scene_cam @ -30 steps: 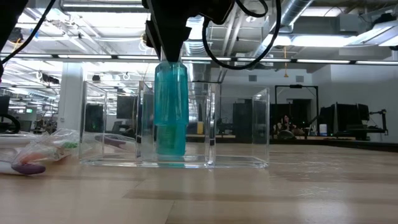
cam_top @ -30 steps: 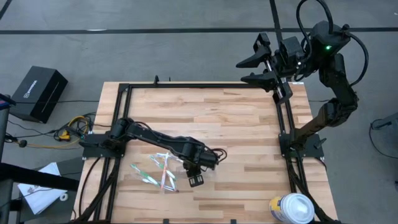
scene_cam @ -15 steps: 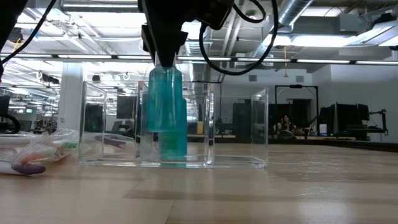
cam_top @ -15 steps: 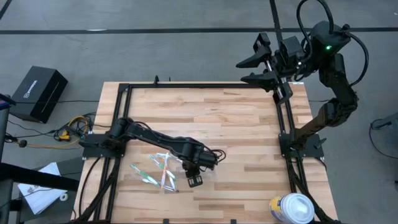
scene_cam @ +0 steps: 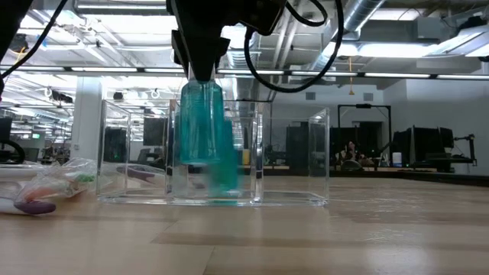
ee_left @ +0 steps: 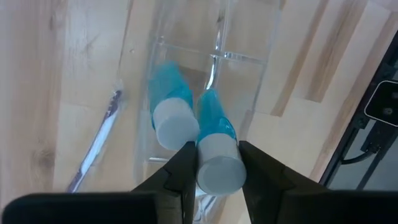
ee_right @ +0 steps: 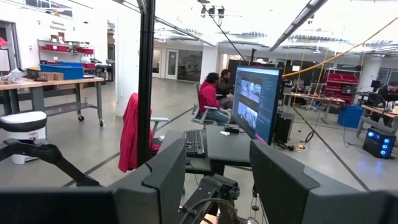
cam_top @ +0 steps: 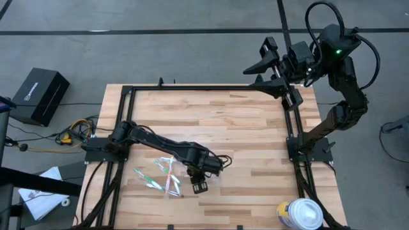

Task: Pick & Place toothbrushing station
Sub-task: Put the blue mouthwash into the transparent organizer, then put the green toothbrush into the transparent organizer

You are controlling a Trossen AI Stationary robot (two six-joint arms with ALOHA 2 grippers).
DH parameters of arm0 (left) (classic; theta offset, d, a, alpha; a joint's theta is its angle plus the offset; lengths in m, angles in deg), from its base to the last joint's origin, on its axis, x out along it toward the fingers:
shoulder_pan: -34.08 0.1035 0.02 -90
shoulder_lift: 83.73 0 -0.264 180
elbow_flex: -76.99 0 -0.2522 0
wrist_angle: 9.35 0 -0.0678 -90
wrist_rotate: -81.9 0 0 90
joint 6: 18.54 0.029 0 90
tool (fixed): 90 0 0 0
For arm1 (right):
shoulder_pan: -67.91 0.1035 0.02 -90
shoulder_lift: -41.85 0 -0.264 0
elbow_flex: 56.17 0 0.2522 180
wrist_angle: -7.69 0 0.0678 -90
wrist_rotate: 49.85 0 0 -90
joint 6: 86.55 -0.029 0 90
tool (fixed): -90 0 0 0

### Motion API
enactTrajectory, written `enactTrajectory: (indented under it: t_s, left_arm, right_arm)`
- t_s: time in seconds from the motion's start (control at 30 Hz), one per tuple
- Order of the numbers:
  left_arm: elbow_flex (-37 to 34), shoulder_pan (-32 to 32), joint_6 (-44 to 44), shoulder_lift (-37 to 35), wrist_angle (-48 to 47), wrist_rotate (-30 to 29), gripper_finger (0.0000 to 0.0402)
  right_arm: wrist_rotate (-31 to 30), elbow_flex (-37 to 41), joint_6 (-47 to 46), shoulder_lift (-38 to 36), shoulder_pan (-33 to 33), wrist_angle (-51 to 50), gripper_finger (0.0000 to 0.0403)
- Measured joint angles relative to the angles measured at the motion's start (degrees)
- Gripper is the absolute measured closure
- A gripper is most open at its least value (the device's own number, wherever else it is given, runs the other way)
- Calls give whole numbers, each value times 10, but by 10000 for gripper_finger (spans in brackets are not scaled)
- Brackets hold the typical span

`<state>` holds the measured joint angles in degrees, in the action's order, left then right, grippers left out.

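The left claw [ee_left: 216, 163] grips a teal tube [ee_left: 217, 146] by its white cap end and holds it inside the clear holder [scene_cam: 214, 156], which stands on the worktop [cam_top: 243, 128] just below centre of the high view. Over the last second the tube has stayed about upright in the low view, shifting slightly left and down while its top stays pinched. A 2nd teal tube [ee_left: 171, 115] already leans in the same compartment, just beside the gripped one. Judging by this, the placing is nearly done; what is left is to let go and lift clear without dragging the tube back out.

To the left of the holder in the high view lie the loose pieces not yet placed: slim toothbrushes [cam_top: 150, 180] and wrapped items scattered on the wood. In the low view they show at the far left edge as a crinkled clear packet [scene_cam: 53, 183]. One brush [ee_left: 93, 146] lies on the worktop alongside the holder's wall.

The holder's thin partitions and the 1st tube crowd the gripped tube, so it may catch on withdrawal.

The right claw [cam_top: 268, 64] waits open, well apart, above the worktop's upper right corner. A white-lidded canister [cam_top: 299, 214] sits at the lower right corner
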<state>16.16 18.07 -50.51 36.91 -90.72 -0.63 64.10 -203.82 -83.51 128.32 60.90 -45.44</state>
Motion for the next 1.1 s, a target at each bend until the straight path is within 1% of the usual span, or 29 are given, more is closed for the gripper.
enactTrajectory:
  t_s: [0.2, 0.3, 0.43, 0.63, 0.9, 1.03, 1.1]
  left_arm:
    - [-4, 1, -1, 6, -1, -9, 267]
    - [-3, 2, -3, 3, 1, -5, 252]
    - [-3, 2, -4, -3, 12, -7, 241]
    - [-3, 3, -5, -16, 25, -27, 223]
    - [1, 3, -15, -34, 36, -63, 193]
    - [1, 3, -23, -48, 36, -84, 188]
    - [1, 3, -26, -63, 38, -105, 188]
  right_arm:
    - [0, 0, 0, 0, 0, 2, 234]
    - [0, 0, 0, 0, 0, 2, 234]
    - [0, 0, 0, 0, 0, 8, 234]
    - [0, 0, 0, 0, 0, 13, 234]
    - [0, 0, 0, 0, 0, 17, 234]
    - [1, 0, 0, 0, 3, 19, 234]
    - [1, 0, 0, 0, 3, 19, 234]
